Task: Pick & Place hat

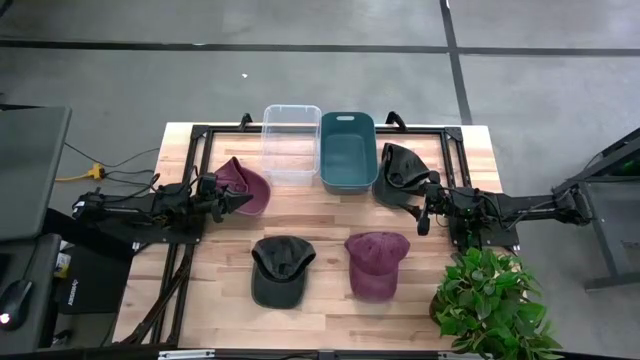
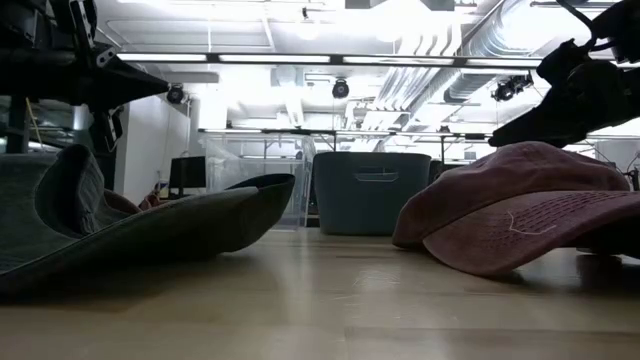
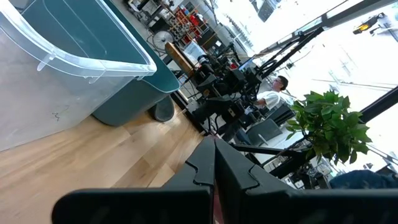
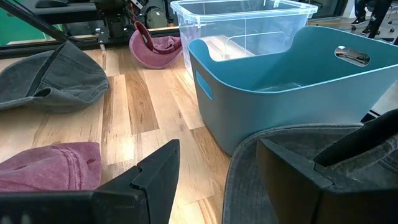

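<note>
- Two bins sit side by side at the wooden worktop's far edge: a clear plastic bin and a teal bin, both holding nothing.
- Four caps lie on the worktop: a maroon cap left of the clear bin, a dark grey cap right of the teal bin, a black cap and a maroon cap nearer the front edge.
- Left gripper, fingers closed, hovers empty above the far maroon cap.
- Right gripper, fingers spread, hovers near the dark grey cap's edge.
</note>
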Robot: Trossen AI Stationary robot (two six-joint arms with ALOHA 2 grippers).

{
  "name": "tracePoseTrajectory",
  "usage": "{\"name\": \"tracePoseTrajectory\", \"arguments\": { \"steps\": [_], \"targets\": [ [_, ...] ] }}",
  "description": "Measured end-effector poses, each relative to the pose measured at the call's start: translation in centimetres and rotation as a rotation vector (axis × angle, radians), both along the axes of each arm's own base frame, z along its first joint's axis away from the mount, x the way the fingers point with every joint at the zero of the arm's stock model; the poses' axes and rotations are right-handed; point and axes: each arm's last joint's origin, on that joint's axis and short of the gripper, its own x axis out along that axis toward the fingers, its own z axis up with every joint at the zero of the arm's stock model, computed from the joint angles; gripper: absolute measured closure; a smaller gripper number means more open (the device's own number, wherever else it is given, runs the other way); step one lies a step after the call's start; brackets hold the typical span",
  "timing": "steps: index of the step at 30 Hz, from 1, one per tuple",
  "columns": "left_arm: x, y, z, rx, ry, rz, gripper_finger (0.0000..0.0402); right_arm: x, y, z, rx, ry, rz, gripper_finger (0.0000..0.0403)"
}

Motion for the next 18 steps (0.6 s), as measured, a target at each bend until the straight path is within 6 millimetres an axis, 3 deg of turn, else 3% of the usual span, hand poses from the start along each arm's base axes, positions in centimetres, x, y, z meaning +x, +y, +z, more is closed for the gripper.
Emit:
{"name": "tracePoseTrajectory", "arguments": {
  "steps": [18],
  "targets": [
    [-0.11, 0.1, 0.83, -0.017, -0.09, 0.033, 0.0401, 0.0, 0.0, 0.0, 0.0, 0.0, 0.0, 0.0194]
  ]
}}
